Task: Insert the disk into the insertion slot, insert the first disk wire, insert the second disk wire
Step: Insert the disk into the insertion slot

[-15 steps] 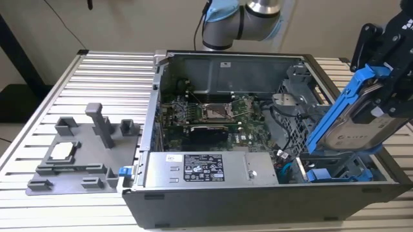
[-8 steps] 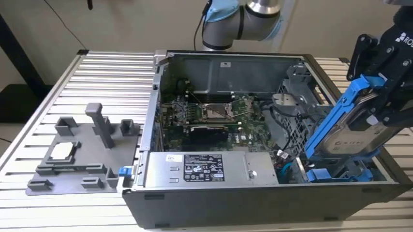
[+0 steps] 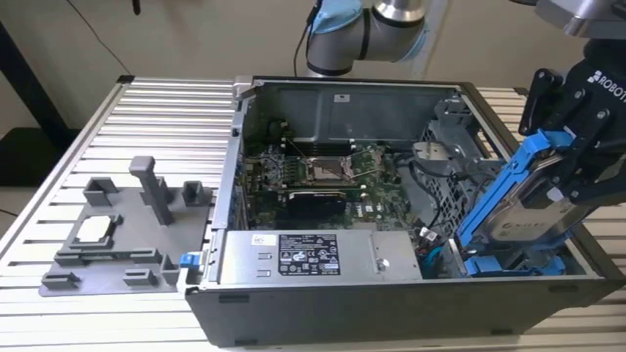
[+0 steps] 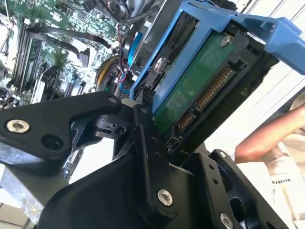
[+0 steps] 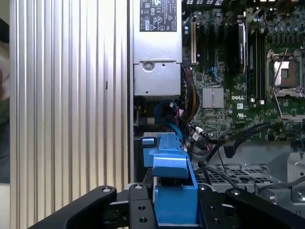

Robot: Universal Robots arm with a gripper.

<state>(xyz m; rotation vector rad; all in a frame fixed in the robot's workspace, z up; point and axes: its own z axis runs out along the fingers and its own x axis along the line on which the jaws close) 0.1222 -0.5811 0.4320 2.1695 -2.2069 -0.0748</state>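
Ribbed aluminium counter (image 3: 157,110) carries an open grey metal computer case (image 3: 391,315). At the exterior view's right the black pincer (image 3: 577,176) is clenched on the silver-grey rectangular disk (image 3: 533,209) in its bright blue plastic carrier (green circuit board facing the second wrist view). The disk is steeply tilted, its lower end just over the blue-railed grey metal insertion slot (image 3: 514,265).

Gripper (image 3: 570,158) holds the disk (image 3: 531,214) tilted, seemingly over the insertion slot (image 3: 514,265).
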